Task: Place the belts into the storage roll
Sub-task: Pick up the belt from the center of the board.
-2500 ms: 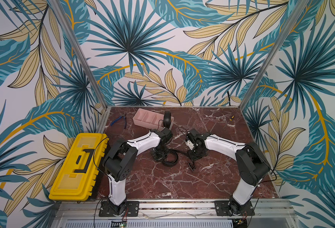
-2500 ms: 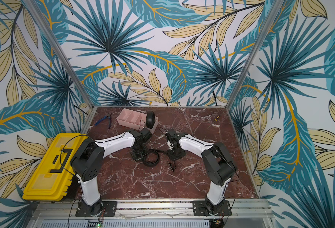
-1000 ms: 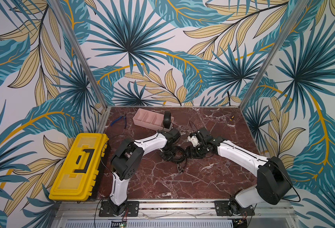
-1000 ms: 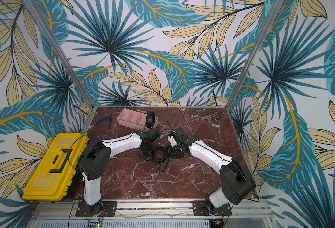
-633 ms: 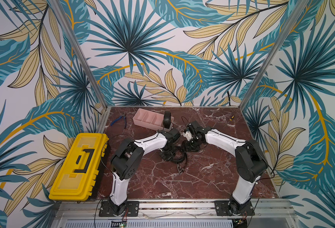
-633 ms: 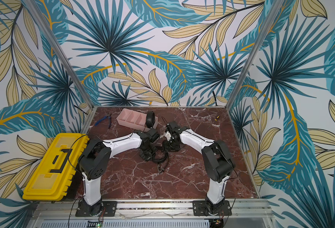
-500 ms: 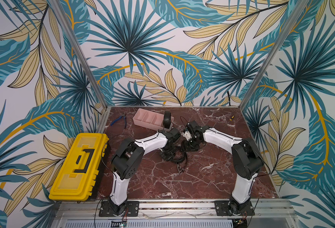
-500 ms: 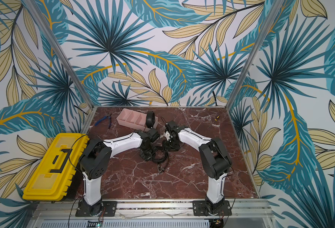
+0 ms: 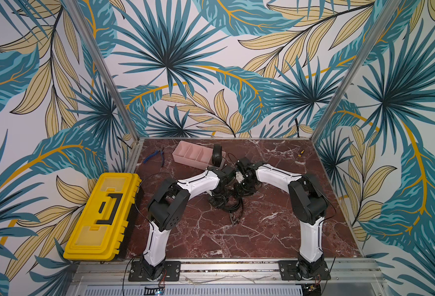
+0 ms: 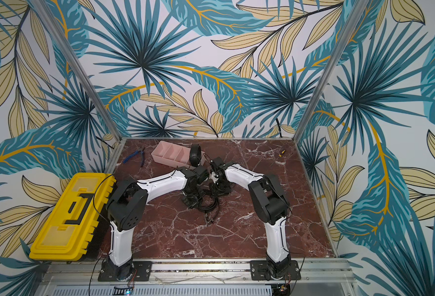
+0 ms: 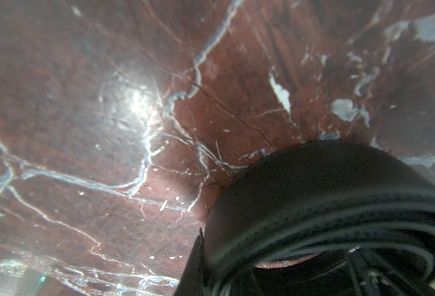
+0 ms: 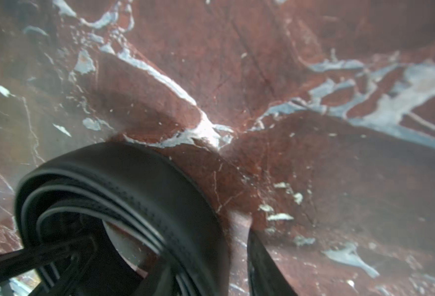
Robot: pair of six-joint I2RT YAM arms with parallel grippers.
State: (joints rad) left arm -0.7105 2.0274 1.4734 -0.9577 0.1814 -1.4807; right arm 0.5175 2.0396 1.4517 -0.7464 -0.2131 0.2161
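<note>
The pink storage tray lies at the table's back. One coiled black belt stands upright at its right end. The other belt is a loose coil on the marble, mid-table, with its buckle end trailing forward. My left gripper is shut on this coil's left side. In the left wrist view a finger presses the belt's outer wall. My right gripper reaches down at the coil's far right. Its outer finger stands a little off the belt; the other finger is hidden.
A yellow toolbox lies off the table's left edge. Blue pliers lie at the back left beside the tray. A small screwdriver lies at the back right. Both forearms meet over mid-table.
The right arm has swung in towards the left gripper and come down at the coil, its jaws narrowing. The left gripper keeps its hold and has barely moved in the last second.
</note>
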